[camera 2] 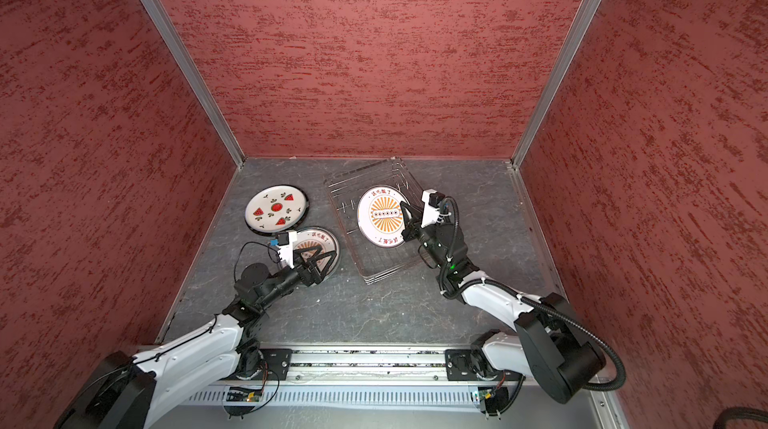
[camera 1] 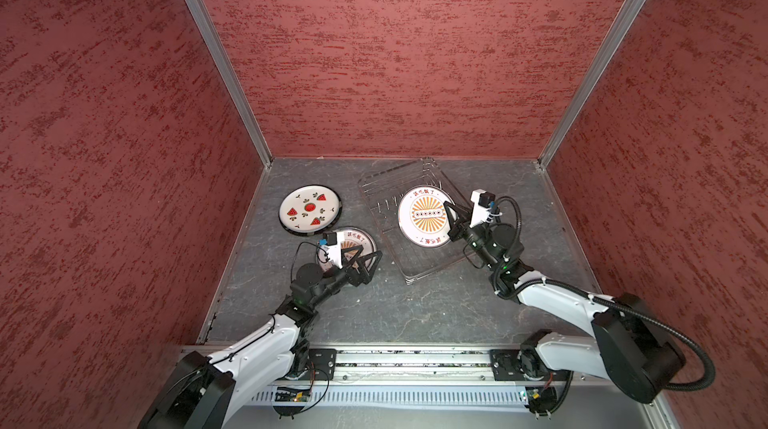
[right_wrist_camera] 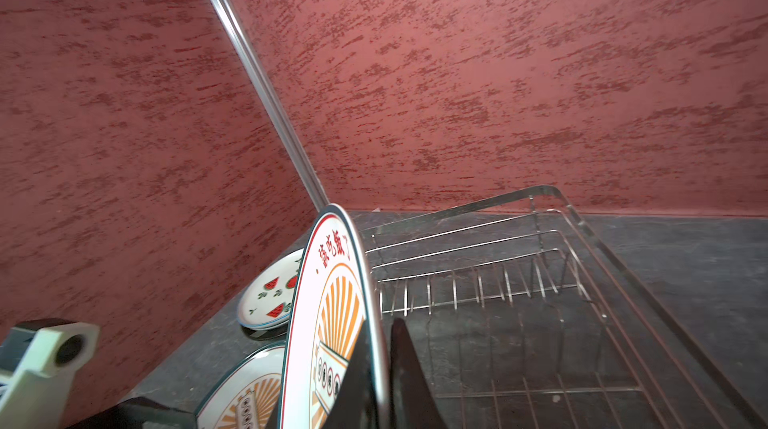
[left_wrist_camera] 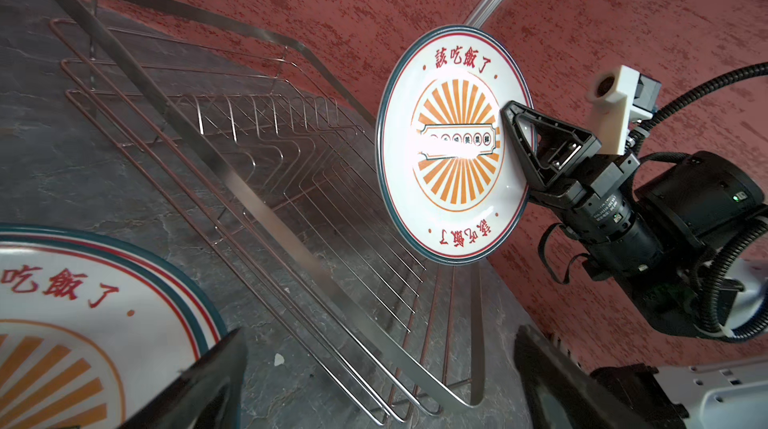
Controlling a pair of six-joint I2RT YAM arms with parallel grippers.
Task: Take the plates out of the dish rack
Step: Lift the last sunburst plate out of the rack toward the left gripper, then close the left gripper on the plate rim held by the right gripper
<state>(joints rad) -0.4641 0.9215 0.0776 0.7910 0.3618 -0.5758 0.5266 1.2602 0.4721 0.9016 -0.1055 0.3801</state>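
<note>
Red mottled walls (camera 1: 395, 52) box in my grey stone-look tabletop (camera 1: 415, 314). My right gripper (camera 1: 448, 208) is clamped on the rim of a sunburst plate (camera 1: 422, 217), held on edge over the wire dish rack (camera 1: 384, 204), with its printed face turned toward the left gripper (camera 1: 368, 254). The rack's long axis runs from me toward the back wall, slightly skewed. The left gripper hangs spread wide over a second sunburst plate (camera 1: 357, 236) lying flat. A watermelon plate (camera 1: 308, 210) lies flat just beyond. I count at least four plates and one rack. Only the right wrist view shows the held plate edge-on between both fingers (right_wrist_camera: 409, 368).
</note>
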